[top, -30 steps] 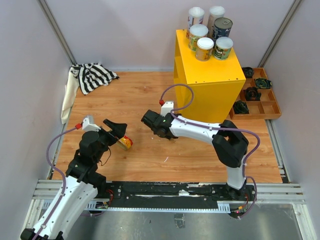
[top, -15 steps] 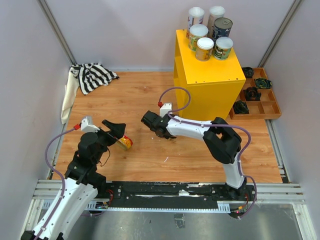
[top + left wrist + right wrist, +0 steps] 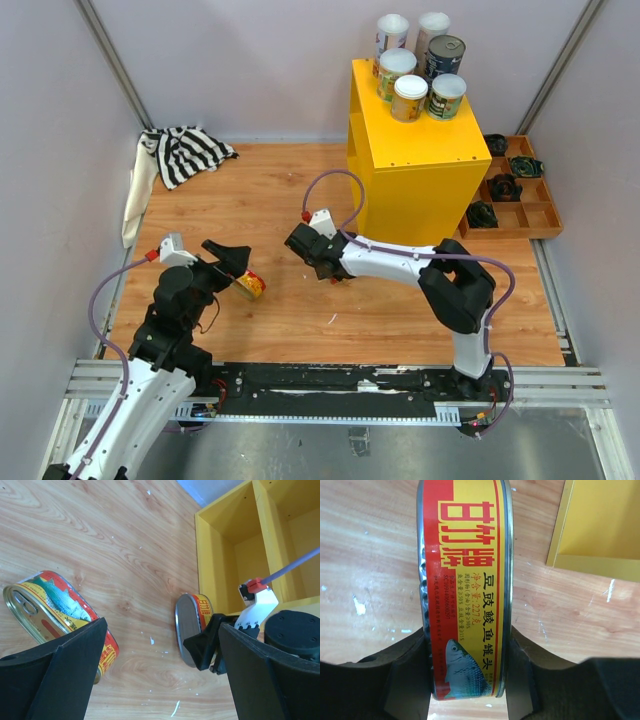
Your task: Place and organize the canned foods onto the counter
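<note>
The counter (image 3: 415, 160) stands by the far right edge of the tabletop (image 3: 270, 190), its top crowded at the back — a careless placement could topple a neighbour. Mid-tabletop, the right gripper (image 3: 465, 636) pinches a flat fish can (image 3: 465, 580) on edge; so narrow a hold may let it swivel or slip. The left gripper (image 3: 236, 264) has its jaws spread, a second fish can (image 3: 251, 285) just beside them, toward the near left corner. One counter, two grippers, eight tins — six round cans (image 3: 410, 98) up top, two flat ones below.
</note>
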